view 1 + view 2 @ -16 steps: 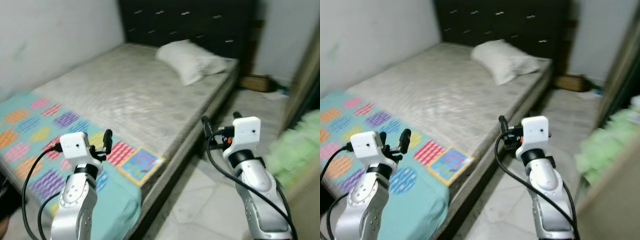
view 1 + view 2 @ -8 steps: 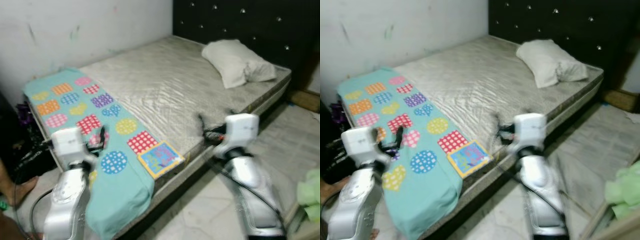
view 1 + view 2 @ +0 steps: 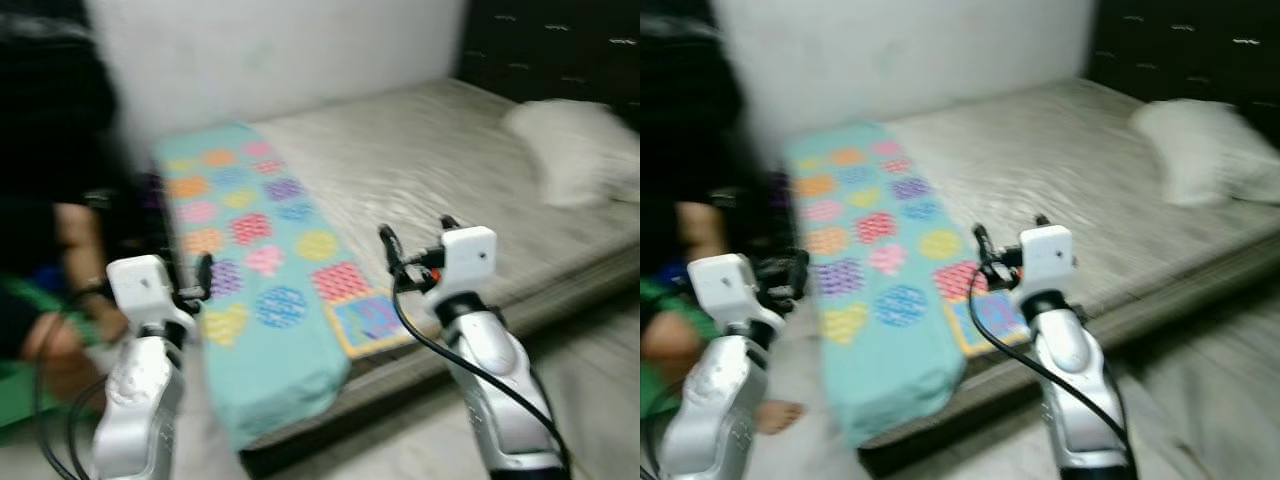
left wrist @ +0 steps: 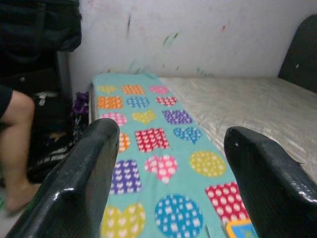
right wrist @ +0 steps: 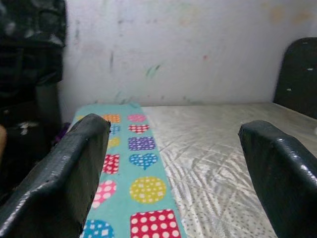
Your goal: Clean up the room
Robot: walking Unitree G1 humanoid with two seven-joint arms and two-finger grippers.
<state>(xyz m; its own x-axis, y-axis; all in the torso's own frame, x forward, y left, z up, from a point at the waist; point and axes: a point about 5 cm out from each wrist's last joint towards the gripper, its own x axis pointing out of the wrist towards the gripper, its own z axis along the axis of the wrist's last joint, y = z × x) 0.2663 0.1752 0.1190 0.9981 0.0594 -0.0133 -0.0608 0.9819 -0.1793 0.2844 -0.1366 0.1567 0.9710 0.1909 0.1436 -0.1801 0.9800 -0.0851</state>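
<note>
Both end effectors, left and right, are hovering wide open, holding nothing. The blanket is lying on the bed ahead between them, long axis running away, left nearer.

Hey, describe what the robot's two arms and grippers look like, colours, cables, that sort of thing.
Both arms are silver with white boxy wrist housings and looping black cables. The right gripper shows an orange spot beside its wrist housing. The left gripper is similar. Each has two broad, glossy black fingers.
</note>
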